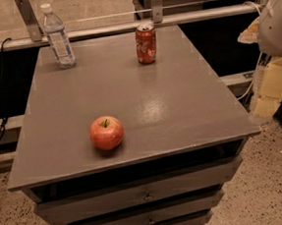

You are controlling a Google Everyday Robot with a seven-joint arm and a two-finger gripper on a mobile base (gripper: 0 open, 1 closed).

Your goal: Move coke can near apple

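The coke can [146, 44] stands upright at the far middle of the grey cabinet top [180, 106]; it is red with white script and a silver top. The apple [106, 133] is red with yellowish patches and a short stem, and sits near the front left of the top. The two are far apart. My gripper [269, 91] hangs off the right side of the cabinet, beyond its right edge and under the white arm [277, 21]. It holds nothing and is well away from both the can and the apple.
A clear plastic water bottle [58, 37] stands upright at the far left corner of the top. A metal rail [123, 27] runs behind the cabinet. Drawers [148, 196] are below the front edge. Speckled floor lies at the right.
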